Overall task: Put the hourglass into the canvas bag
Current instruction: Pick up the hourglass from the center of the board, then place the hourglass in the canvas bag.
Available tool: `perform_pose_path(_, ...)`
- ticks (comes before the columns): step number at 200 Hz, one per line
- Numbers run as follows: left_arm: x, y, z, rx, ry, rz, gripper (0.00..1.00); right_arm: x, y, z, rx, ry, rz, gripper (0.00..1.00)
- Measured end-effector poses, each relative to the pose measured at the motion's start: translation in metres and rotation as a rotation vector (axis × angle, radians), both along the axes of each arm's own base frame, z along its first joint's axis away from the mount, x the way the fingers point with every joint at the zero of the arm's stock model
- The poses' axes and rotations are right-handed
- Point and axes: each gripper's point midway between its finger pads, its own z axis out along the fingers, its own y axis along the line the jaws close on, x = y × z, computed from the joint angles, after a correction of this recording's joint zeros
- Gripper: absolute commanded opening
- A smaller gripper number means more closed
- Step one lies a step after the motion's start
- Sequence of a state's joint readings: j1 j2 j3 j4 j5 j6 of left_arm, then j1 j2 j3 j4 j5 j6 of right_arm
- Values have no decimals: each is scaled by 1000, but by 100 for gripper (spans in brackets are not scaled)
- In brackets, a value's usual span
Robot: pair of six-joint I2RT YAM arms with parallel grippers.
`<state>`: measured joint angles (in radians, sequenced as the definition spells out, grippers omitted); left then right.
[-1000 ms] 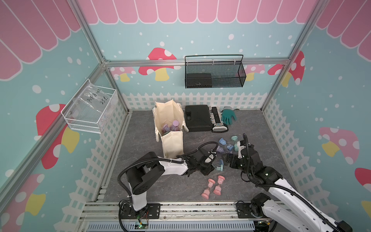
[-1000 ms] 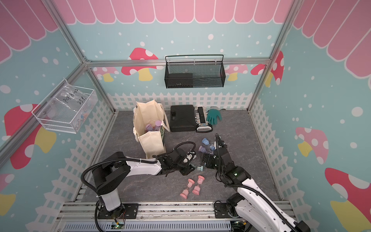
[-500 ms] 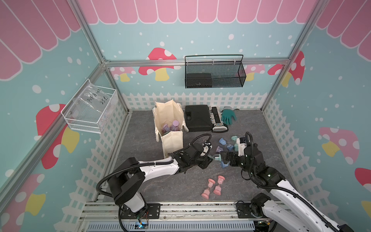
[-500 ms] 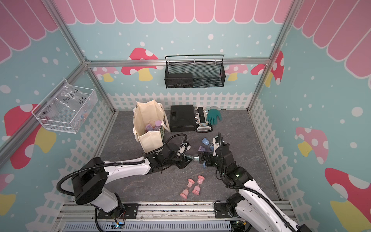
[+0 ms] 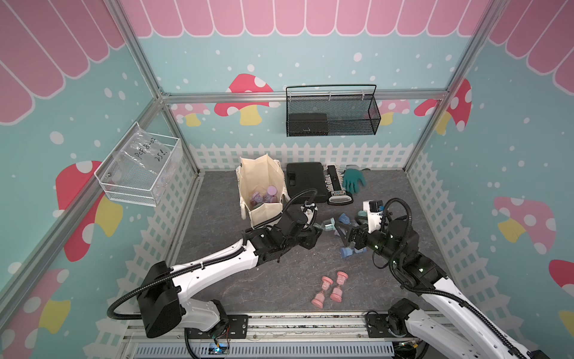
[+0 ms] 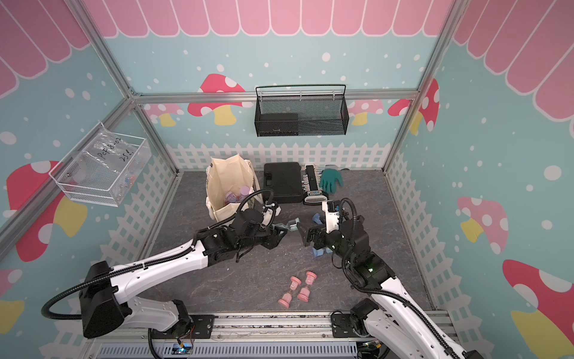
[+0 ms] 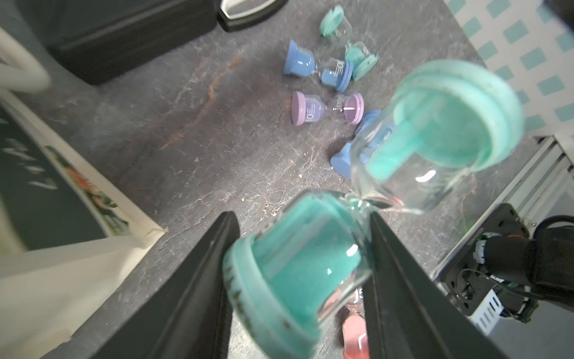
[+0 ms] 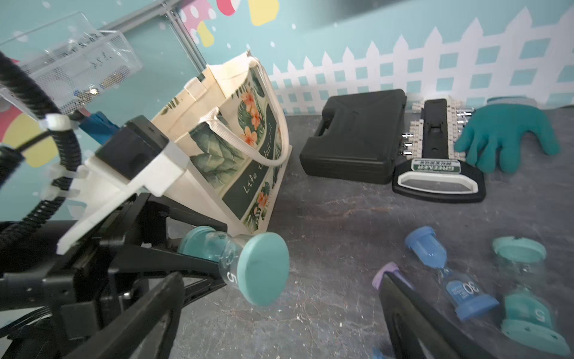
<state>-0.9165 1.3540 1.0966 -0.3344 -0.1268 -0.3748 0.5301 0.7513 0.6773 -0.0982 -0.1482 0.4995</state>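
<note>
The cream canvas bag (image 5: pixel 259 174) stands open at the back of the counter (image 5: pixel 223 279), boxy and soft-sided, with a leaf-and-flower print around a dark band. Several purple hourglasses (image 5: pixel 264 197) lie at its bottom. On the back wall a black mesh basket (image 5: pixel 351 121) holds a flat dark box (image 5: pixel 307 122). On the side wall a clear-sided wire tray (image 5: pixel 130 189) holds a crumpled plastic pouch (image 5: pixel 146 152) with handwriting on it.

The left hand (image 7: pixel 301 217) is clamped on the sand-filled glass bulb of the teal hourglass (image 7: pixel 298 264). It holds the hourglass on its side, clear of the counter, just beside the bag's near corner and outside it. The right hand (image 8: pixel 281 276) faces the hourglass's round matte cap with jaws spread wide, holding nothing.

A blue hourglass (image 8: pixel 462 292), a loose teal hourglass (image 8: pixel 521 314) and pink hourglasses (image 5: pixel 337 292) lie on the grey, veined, stone-like counter
</note>
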Motion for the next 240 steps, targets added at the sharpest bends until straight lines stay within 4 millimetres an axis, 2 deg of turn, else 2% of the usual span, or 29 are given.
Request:
perform_pose_path(39,3,28,51,-7,-57,112,37,5,16,22,27,-80,75,100)
perform_pose_path(66,8,50,81,10,-106,200,37,9,28,29,39,-108,122,100)
perform_pose_path(107,19,87,110,55,-158,341,34,13,41,38,69,-150,179,100)
perform_pose_path(143,35,127,120,104,-175,478,33,18,57,44,94,-173,249,100)
perform_pose_path(177,54,157,118,131,-159,583,31,22,70,47,112,-193,304,100)
perform_pose_path(217,87,179,100,167,-99,670,30,29,81,47,131,-205,341,100)
perform_pose_path(240,110,189,83,194,-49,714,31,33,87,46,140,-207,359,99)
